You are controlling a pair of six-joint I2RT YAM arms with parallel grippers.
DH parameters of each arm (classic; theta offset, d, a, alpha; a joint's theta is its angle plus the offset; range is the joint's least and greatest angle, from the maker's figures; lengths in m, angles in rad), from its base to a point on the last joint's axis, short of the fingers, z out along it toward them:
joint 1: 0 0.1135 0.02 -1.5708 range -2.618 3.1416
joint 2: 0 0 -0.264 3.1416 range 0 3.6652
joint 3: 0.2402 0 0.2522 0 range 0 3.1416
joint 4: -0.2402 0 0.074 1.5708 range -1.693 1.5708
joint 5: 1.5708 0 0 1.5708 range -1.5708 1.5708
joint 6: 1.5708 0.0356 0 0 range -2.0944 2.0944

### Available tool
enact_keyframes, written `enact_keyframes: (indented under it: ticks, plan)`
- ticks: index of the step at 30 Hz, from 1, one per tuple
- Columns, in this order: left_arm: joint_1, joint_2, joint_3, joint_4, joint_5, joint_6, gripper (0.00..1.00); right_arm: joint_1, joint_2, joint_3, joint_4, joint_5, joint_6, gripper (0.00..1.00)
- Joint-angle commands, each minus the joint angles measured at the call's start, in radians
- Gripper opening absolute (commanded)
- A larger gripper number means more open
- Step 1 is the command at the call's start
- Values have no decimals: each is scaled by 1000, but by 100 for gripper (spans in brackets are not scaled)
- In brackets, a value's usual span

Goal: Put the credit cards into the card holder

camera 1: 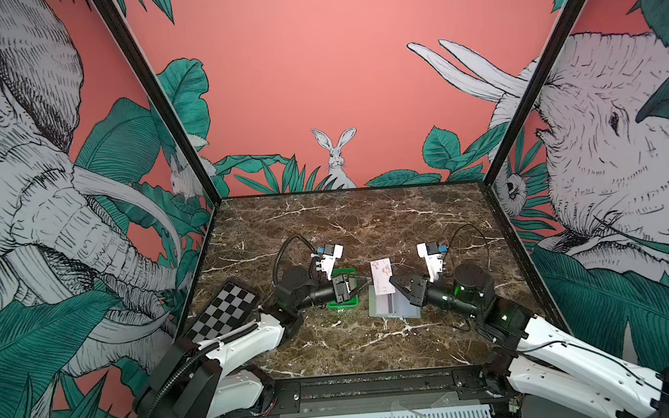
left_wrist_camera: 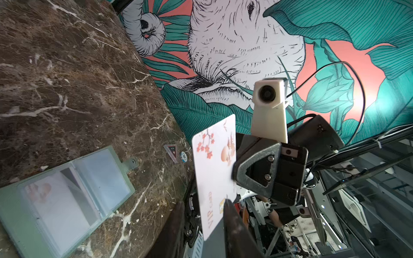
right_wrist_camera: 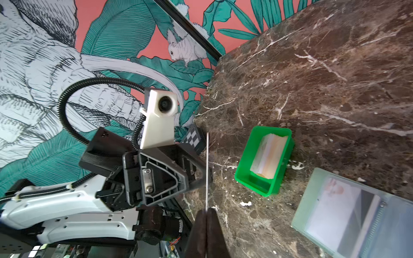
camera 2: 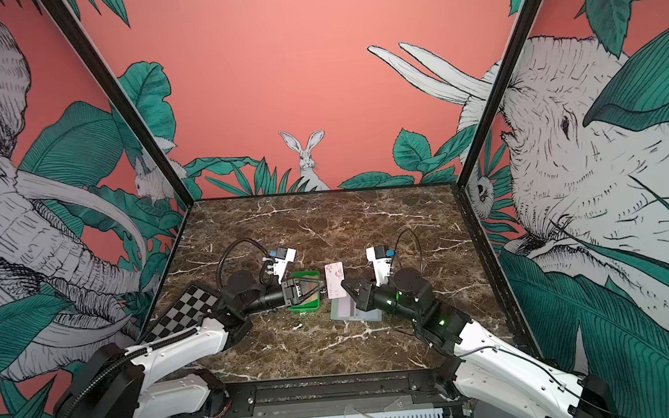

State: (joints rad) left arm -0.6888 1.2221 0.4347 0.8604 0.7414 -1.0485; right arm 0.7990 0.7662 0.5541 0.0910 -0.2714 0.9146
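Both top views: card (camera 1: 382, 273) (camera 2: 335, 277) upright in air over card holder (camera 1: 389, 308) (camera 2: 347, 311), mid-worktop (camera 1: 326, 227), nearer front edge. Left gripper (camera 1: 365, 285) and right gripper (camera 1: 393, 282) meet at it.

Left wrist: left jaws parted, gap beside card's short end.

Right wrist: right jaws clamped on card, seen edge-on. More credit cards (right_wrist_camera: 269, 156) in green tray (right_wrist_camera: 245, 160).

Likely light, stiff, slick: pinch flat faces near edge, leading end free for clear sleeve (left_wrist_camera: 105, 178).
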Motion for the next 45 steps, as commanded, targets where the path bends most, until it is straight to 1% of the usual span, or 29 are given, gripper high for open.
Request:
enact_keyframes:
  ticks: [1, 3, 6, 14, 15, 17, 19, 23, 27, 30, 33, 36, 40, 45]
  plan:
    - [-3, 21, -4, 126, 41, -56, 32, -3, 5, -4, 82, -50, 36, 0]
    - [-4, 43, 4, 184, 55, -90, 31, -4, 21, -8, 105, -64, 43, 0]
    - [-4, 61, 13, 226, 64, -119, 28, -4, 40, -8, 116, -68, 41, 0]
    - [-4, 72, 20, 228, 56, -116, 14, -16, 36, -33, 85, -15, 39, 0]
    - [-5, 72, 22, 218, 53, -112, 11, -18, 33, -31, 71, -6, 33, 1]
    - [-5, 73, 28, 200, 49, -103, 7, -20, 29, -19, 21, 17, 13, 7]
    - [-5, 69, 32, 180, 41, -90, 5, -20, 24, -8, -29, 37, -6, 13]
    - [-4, 60, 42, 101, 34, -48, 3, -19, 6, 16, -178, 101, -61, 22]
    - [-4, 69, 82, -1, 62, 1, 2, -15, -22, 25, -315, 209, -102, 25]
    - [-5, 99, 110, -25, 95, -11, 2, -14, -37, 35, -389, 302, -133, 28]
    - [-5, 132, 127, -31, 117, -34, 2, -12, -37, 39, -426, 380, -167, 30]
    - [-3, 158, 127, -16, 132, -53, 2, -12, -30, 38, -418, 414, -198, 32]
    - [-5, 184, 148, -89, 143, -18, 1, -13, -47, 7, -380, 443, -192, 32]
    - [-4, 226, 182, -174, 92, 39, 2, -14, -65, -9, -392, 424, -232, 31]
